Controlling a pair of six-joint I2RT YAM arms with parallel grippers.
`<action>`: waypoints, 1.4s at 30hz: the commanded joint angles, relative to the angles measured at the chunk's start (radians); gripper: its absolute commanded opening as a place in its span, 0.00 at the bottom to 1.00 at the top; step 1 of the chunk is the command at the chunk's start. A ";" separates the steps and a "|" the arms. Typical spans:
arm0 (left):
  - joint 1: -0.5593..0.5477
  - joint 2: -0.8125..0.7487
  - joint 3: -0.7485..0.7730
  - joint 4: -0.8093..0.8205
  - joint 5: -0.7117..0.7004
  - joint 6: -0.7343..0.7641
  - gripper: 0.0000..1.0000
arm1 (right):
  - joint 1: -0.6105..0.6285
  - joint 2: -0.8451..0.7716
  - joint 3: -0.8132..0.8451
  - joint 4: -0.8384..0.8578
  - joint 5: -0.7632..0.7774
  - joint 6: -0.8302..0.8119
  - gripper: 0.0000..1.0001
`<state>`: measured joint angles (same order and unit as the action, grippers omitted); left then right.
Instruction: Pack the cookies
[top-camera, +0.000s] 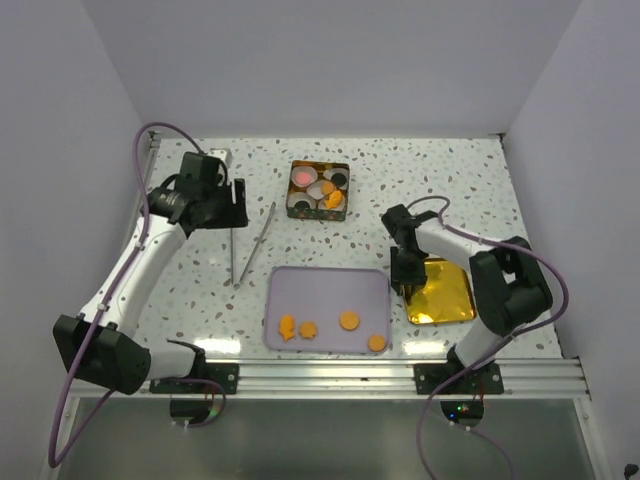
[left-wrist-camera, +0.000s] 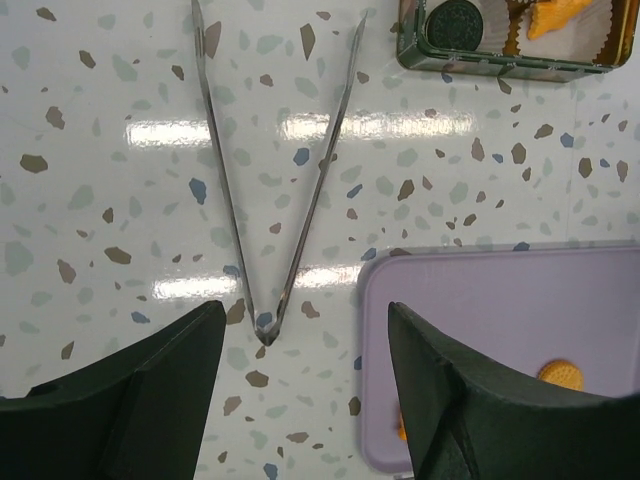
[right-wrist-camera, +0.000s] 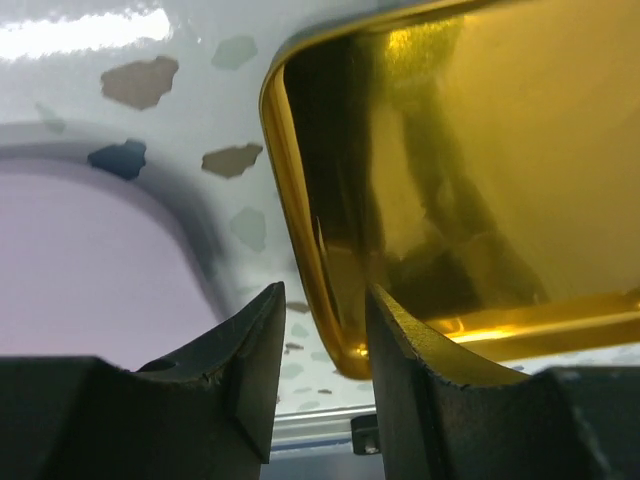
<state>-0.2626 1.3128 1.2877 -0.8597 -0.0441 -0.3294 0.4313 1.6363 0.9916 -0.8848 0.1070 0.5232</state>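
Four orange cookies (top-camera: 348, 320) lie on the purple tray (top-camera: 328, 285); two show, one of them barely, in the left wrist view (left-wrist-camera: 560, 373). More cookies sit in white paper cups in the tin box (top-camera: 345, 190), among them a pink (top-camera: 300, 178), a black (top-camera: 340, 180) and an orange one (top-camera: 330, 197). My left gripper (top-camera: 235, 205) is open and empty above the metal tongs (left-wrist-camera: 270, 200). My right gripper (right-wrist-camera: 325, 340) is low at the gold lid (right-wrist-camera: 480, 150). Its jaws are slightly apart and straddle the lid's left rim near a corner.
The tongs (top-camera: 255, 243) lie on the speckled table left of the tray, their joined end toward me. The tin (left-wrist-camera: 500, 55) stands behind the tray. The gold lid (top-camera: 438, 290) lies right of the tray (right-wrist-camera: 90, 260). White walls enclose the table.
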 joint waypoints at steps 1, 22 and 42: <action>0.008 -0.056 0.032 -0.053 0.007 0.004 0.72 | -0.002 0.063 -0.011 0.063 0.034 0.017 0.39; 0.008 -0.052 0.143 -0.070 0.026 -0.046 0.73 | 0.001 0.001 0.447 -0.210 -0.070 -0.023 0.00; 0.327 -0.024 0.102 0.549 0.806 -0.439 0.84 | 0.003 -0.148 0.489 1.676 -0.983 1.280 0.00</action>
<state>0.0372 1.3239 1.4502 -0.5735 0.4812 -0.6117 0.4335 1.4723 1.5238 0.2379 -0.7807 1.4387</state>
